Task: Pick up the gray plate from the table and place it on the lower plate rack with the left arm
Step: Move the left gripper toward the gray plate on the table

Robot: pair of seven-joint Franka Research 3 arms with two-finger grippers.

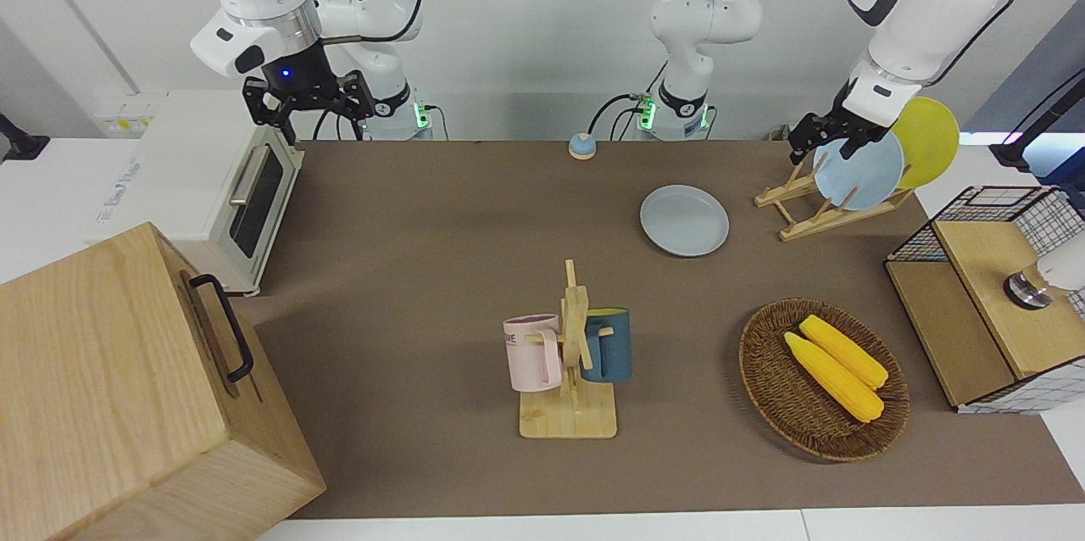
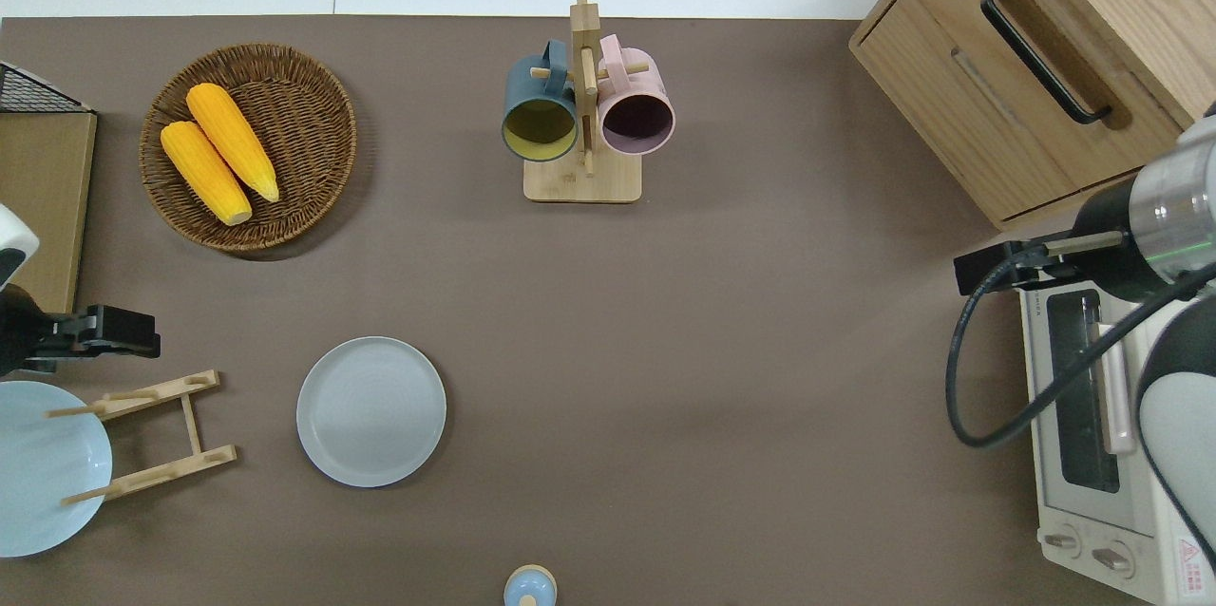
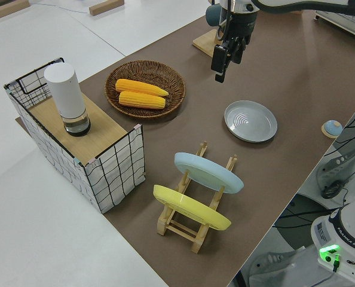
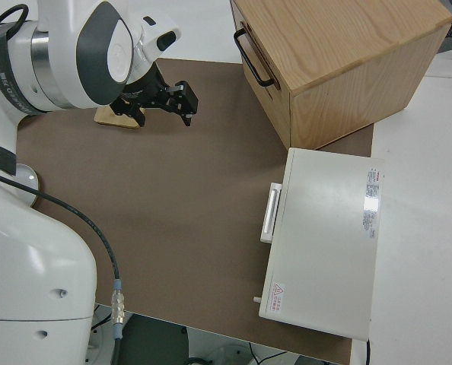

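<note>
Gray plate (image 2: 370, 411) lies flat on the counter (image 2: 741, 350), lower left of centre in the overhead frame, just beside the plate rack's (image 2: 152, 435) free slots — handy for a short transfer. Light blue plate (image 2: 43, 468) and yellow plate (image 3: 190, 207) already lean in the rack's pegs. Left claw (image 2: 119, 332) hangs at the left edge, over bare counter, apart from the plate, holding nothing; fingers wide open. Right arm parked.

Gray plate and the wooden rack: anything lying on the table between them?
No. In the overhead view the strip of brown table between the gray plate and the lower plate rack is bare.
</note>
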